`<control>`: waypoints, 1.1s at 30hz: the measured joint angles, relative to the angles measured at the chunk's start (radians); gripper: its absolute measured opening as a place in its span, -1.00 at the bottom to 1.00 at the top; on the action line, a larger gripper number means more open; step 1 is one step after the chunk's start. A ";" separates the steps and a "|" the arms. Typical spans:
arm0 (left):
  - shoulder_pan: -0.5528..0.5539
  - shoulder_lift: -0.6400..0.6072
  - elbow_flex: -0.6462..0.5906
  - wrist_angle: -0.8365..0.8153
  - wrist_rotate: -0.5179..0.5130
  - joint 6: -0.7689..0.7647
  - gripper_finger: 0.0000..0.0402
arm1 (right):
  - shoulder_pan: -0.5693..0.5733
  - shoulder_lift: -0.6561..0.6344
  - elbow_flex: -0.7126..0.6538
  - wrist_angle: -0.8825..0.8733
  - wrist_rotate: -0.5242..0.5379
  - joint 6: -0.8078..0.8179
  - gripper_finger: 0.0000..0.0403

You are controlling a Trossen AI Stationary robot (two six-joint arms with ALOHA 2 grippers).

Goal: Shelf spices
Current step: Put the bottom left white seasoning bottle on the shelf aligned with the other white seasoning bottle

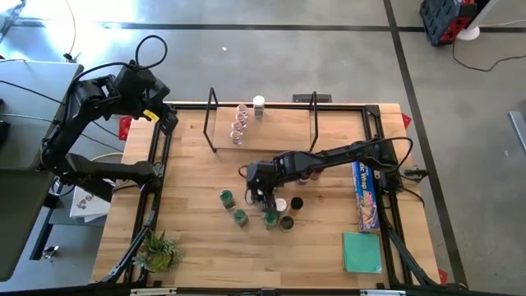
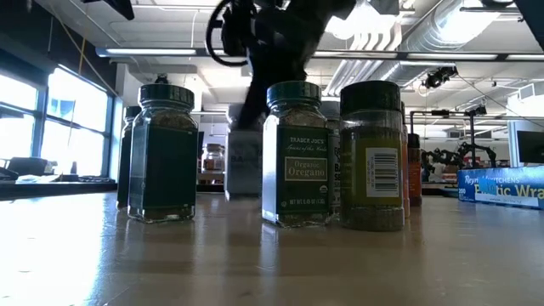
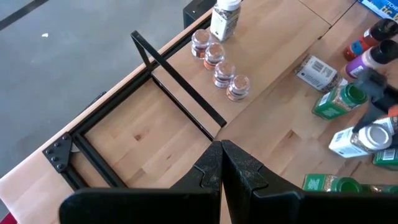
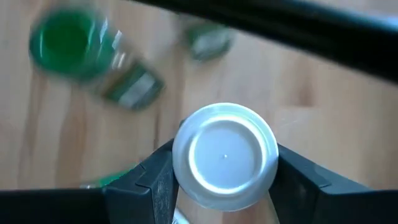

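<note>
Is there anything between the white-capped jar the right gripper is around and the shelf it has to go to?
Yes, there are two jars. The right gripper straddles the white-capped jar; a green-capped jar and a lying jar are between it and the shelf, where five jars already stand.

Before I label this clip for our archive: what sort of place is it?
Probably a robotics lab or workshop: bare concrete floor, exposed ceiling ducts, and other robot arms on benches behind the wooden table.

bright, even light fills the scene, with daylight from the windows (image 2: 81, 110) and glowing ceiling lights (image 2: 382, 21) in the low view. the table (image 1: 205, 247) shows only soft shadows. the green-topped jar (image 4: 68, 43) in the right wrist view is smeared by blur.
</note>
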 joint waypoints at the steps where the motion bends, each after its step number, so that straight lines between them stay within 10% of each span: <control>1: 0.000 0.000 0.000 0.000 0.000 0.000 -1.00 | -0.015 -0.006 0.023 -0.005 0.001 0.020 -0.06; 17: 0.000 0.001 0.000 0.069 0.001 0.000 -1.00 | -0.429 0.008 0.243 -0.134 0.061 -0.083 -0.06; 33: 0.000 0.001 0.000 0.089 0.018 -0.054 -1.00 | -0.479 0.080 0.237 -0.093 0.013 -0.201 -0.06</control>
